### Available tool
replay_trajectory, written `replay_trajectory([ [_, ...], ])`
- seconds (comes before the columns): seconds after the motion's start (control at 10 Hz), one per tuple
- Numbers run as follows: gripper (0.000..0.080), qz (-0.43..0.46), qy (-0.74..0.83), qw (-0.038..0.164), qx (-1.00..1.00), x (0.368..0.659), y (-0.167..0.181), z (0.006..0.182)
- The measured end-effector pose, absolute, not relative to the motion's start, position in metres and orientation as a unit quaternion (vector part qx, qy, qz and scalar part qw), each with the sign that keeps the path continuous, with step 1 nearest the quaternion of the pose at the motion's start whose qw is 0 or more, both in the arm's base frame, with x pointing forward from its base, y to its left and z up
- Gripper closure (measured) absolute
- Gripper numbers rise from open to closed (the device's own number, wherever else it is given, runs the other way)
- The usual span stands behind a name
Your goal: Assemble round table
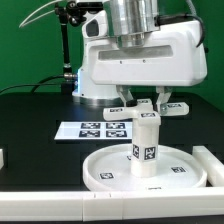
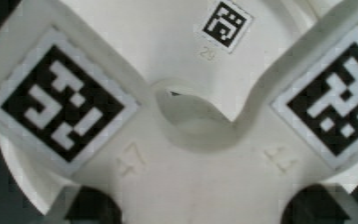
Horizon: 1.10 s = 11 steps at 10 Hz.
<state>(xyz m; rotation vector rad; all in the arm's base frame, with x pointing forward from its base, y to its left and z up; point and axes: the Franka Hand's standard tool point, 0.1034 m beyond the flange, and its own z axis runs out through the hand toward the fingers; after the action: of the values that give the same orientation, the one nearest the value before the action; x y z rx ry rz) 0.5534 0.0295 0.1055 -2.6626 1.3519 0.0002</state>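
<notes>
Toppling is risked if the white plastic cross-shaped four-armed piece (image 1: pixel 150 106), held by the gripper (image 2: pixel 208 205), is pressed askew onto the short thick white cylinder leg (image 1: pixel 147 142), stood upright mid-way on the large rimmed white round disc (image 1: pixel 105 172), at five o'clock of the marker board (image 1: pixel 95 128).

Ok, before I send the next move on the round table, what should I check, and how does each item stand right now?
1. Leg upright on the disc: ok.
2. Cross-shaped piece centred over the leg's top, under the gripper: ok in the exterior view.
3. Cross-shaped piece fully seated on the leg: cannot tell, the joint is hidden.
4. Gripper shut on the cross-shaped piece: ok.
5. Disc against the rail block on the exterior view's right: cannot tell if they touch.
</notes>
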Motion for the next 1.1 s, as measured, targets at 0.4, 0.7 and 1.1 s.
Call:
replay_trajectory([
  [0.4,0.0356,0.021,0.61,0.092,-0.786,0.5533,0.0286,0.1052],
  [0.7,0.0356,0.025,0.691,0.107,-0.715,0.5527,0.0279,0.1046],
  [1.1,0.0282,0.033,0.734,0.108,-0.669,0.5523,0.029,0.1037],
])
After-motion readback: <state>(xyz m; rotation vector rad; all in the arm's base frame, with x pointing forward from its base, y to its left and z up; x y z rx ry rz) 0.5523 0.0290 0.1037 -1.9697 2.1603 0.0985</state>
